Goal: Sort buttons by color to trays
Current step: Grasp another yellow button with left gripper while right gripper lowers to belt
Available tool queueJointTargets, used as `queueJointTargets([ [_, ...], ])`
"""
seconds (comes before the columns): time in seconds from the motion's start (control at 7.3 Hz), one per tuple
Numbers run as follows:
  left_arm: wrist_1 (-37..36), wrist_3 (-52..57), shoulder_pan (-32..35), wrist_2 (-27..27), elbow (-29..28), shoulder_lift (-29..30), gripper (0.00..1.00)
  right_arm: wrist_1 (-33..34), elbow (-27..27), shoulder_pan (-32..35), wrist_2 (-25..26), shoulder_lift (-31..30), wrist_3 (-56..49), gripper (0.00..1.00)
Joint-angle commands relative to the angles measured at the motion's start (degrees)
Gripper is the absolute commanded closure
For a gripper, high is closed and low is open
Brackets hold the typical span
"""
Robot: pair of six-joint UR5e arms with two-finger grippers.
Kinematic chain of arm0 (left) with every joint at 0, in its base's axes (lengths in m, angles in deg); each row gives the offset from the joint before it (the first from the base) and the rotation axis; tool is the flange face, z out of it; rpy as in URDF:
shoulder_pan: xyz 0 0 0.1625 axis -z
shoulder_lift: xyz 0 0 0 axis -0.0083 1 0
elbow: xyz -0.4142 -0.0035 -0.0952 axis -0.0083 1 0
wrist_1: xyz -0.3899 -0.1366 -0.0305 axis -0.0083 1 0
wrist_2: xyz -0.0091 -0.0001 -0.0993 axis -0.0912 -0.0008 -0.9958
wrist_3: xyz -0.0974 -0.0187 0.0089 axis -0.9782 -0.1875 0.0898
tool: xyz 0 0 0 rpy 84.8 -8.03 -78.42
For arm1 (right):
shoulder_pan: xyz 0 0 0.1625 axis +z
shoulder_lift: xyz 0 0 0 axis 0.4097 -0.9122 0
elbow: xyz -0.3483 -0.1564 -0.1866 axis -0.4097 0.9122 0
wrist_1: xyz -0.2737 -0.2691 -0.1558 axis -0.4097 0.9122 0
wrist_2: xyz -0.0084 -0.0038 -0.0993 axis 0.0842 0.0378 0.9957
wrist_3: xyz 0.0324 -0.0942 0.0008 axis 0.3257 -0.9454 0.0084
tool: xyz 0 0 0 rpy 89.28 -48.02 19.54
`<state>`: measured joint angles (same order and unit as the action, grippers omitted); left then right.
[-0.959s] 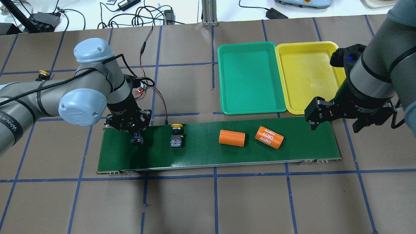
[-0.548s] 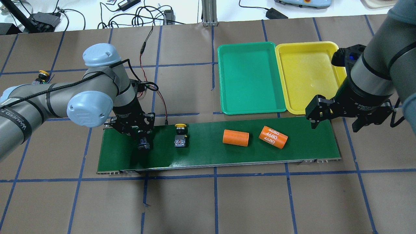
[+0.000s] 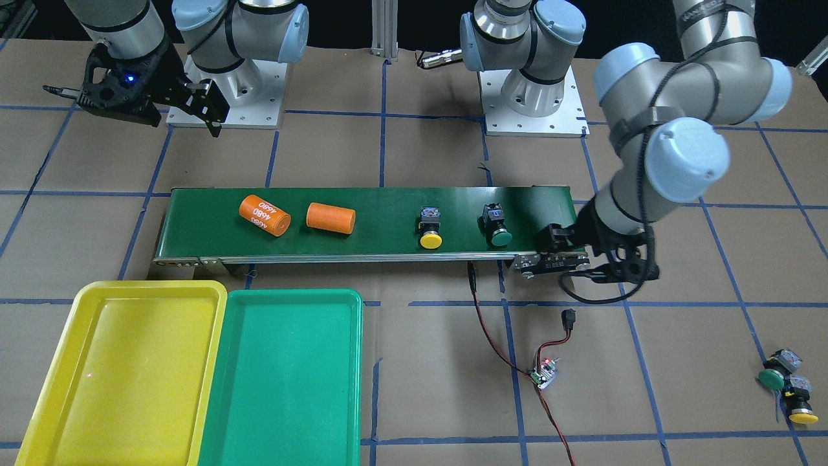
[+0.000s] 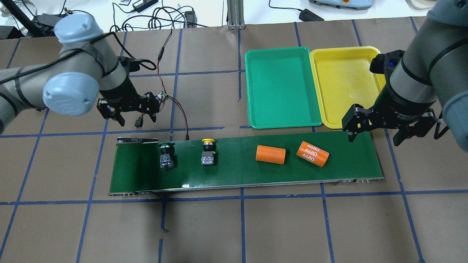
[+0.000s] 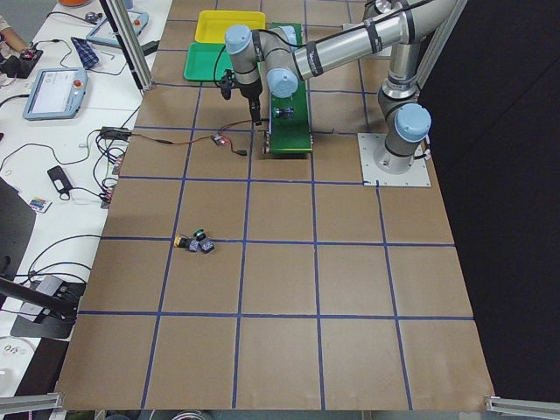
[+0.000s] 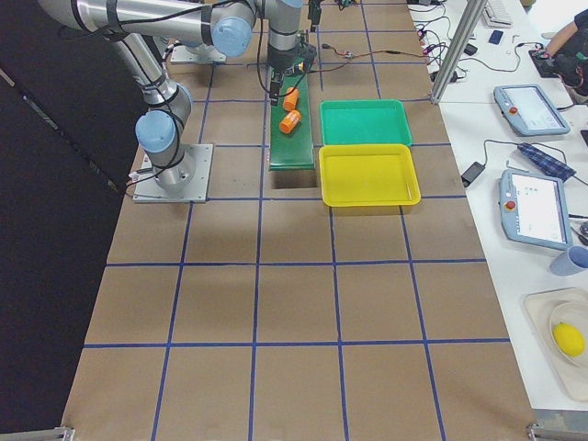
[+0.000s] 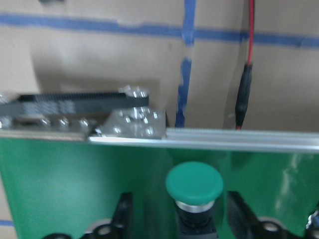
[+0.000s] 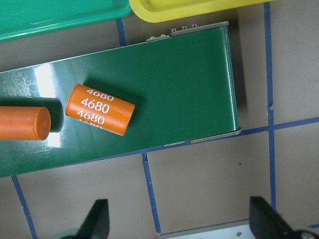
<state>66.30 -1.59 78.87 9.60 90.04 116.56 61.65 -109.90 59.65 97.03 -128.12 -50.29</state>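
A green-capped button [image 4: 166, 155] and a yellow-capped button [image 4: 208, 152] lie on the conveyor belt [image 4: 237, 175]. They also show in the front view, green [image 3: 497, 226] and yellow [image 3: 429, 230]. My left gripper [image 4: 128, 118] is open and empty, raised just beyond the belt's far-left corner. Its fingers [image 7: 122, 219] frame the green button [image 7: 194, 184] in the left wrist view. Two more buttons, green [image 3: 773, 377] and yellow [image 3: 801, 406], lie on the table far off to my left. The green tray [image 4: 252, 91] and yellow tray [image 4: 347, 84] are empty. My right gripper [image 4: 376, 129] is open above the belt's right end.
Two orange cylinders, one plain [image 4: 270, 154] and one printed 4680 [image 4: 312, 153], lie on the belt's right half. A red-black cable with a small circuit board [image 4: 162, 95] runs behind the belt's left end, close to my left gripper.
My left gripper let go of the green button on the belt, opened, and pulled back and up beyond the belt's far edge. Yellow button and cylinders drifted slightly right.
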Motion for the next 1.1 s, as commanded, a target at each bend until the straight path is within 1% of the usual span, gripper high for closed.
queueJointTargets([
  [0.0,-0.5,22.78,-13.48,0.38,-9.69,8.75,0.0,5.53,-0.23,0.19,-0.33,0.38,0.15,0.0],
  [0.14,-0.59,31.7,-16.84,2.99,-16.53,13.93,0.0,5.54,-0.84,0.19,-0.25,0.38,0.07,0.0],
  [0.27,-0.59,36.22,-18.78,5.19,-24.69,19.9,0.0,6.14,-1.8,0.19,-0.42,0.38,0.15,0.0],
  [0.41,-0.59,35.31,-20.11,5.04,-32.43,25.79,0.0,6.15,-2.07,0.36,-1.73,0.2,0.24,0.0],
  [0.55,-1.99,31.3,-21.25,4.69,-39.82,32.11,0.0,6.85,-1.9,0.54,-4.44,0.03,0.33,0.0],
  [0.68,-2.0,27.95,-21.18,4.6,-44.59,36.35,0.0,6.85,-2.08,0.89,-4.46,0.11,-0.28,0.0],
  [0.82,-2.26,24.96,-21.18,4.77,-46.38,39.27,0.0,6.94,-2.25,0.98,-4.46,0.46,-0.63,0.0],
  [0.96,-3.83,23.63,-21.18,5.21,-46.57,41.3,0.0,7.12,-2.34,0.89,-3.85,0.55,-0.46,0.0],
])
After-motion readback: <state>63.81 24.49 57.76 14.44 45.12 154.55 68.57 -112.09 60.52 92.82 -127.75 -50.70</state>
